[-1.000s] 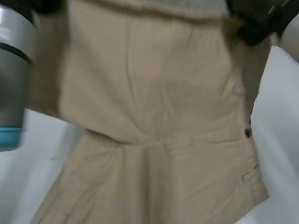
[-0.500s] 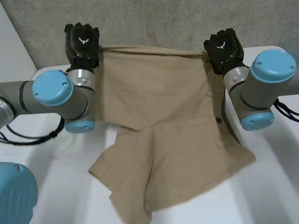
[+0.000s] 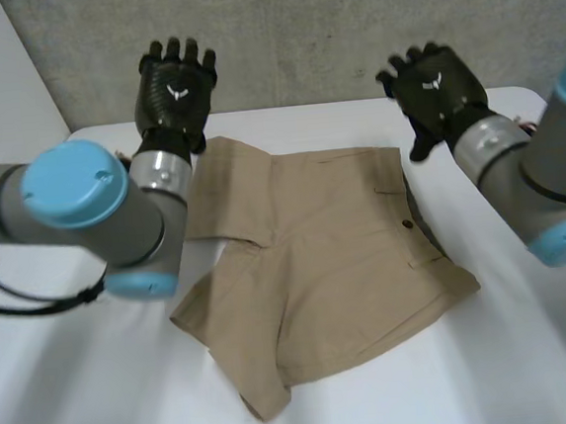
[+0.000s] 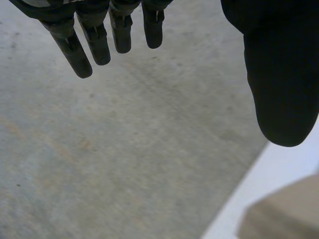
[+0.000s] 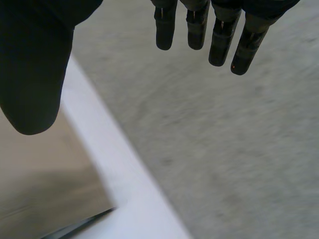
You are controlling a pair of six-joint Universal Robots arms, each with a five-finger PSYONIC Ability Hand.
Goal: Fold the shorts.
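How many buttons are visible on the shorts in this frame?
1: a dark button on the shorts, close to the edge on the robot's right side, just above a pocket slit. Others may be hidden under the cloth.

Bare table (image 3: 536, 378) lies at three, six and nine o'clock of the shorts (image 3: 337, 257), while at twelve a strip of it parts them from the grey concrete, with the left hand (image 3: 175, 87) raised at eleven and the right hand (image 3: 434, 88) at one.

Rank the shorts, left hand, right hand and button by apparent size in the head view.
1. The beige shorts, by far.
2. The left hand and right hand: alike, so no ranking between them.
3. The dark button on the shorts.
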